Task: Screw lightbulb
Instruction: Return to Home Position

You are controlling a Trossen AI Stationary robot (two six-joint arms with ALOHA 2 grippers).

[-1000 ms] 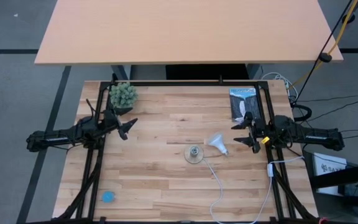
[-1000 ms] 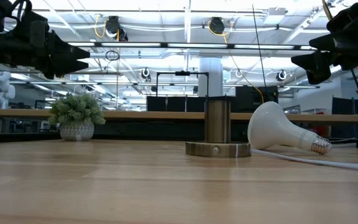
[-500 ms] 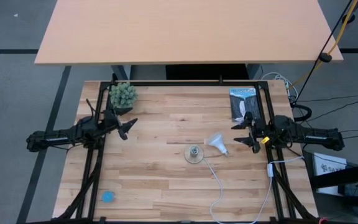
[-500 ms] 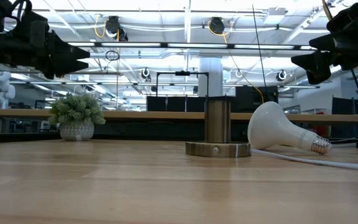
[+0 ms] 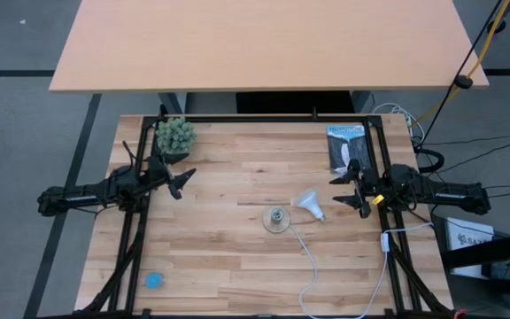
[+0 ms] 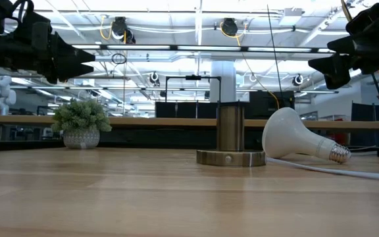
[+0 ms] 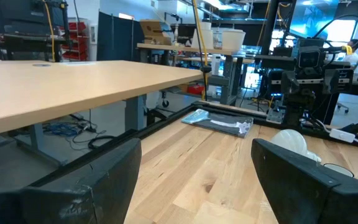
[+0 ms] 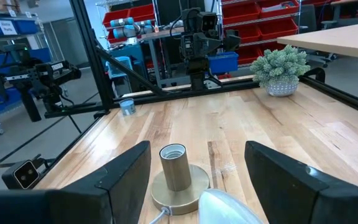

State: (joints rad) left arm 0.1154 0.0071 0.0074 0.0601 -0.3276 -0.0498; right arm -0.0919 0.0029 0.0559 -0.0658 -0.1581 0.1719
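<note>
Lying free — lightbulb [image 5: 309, 206] (near right hand [image 5: 336, 193]).

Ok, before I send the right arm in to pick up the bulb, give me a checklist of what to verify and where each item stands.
1. Lightbulb free to grasp: ok. It lies on its side on the table, just right of the socket, with its screw base pointing away from the socket.
2. Socket empty and upright: ok.
3. Right gripper open and holding nothing: ok. It hangs at the table's right edge.
4. Left gripper out of the way: ok. It is open at the left edge.
5. White cord clear of the bulb: cannot tell. It runs close by the screw base.
</note>
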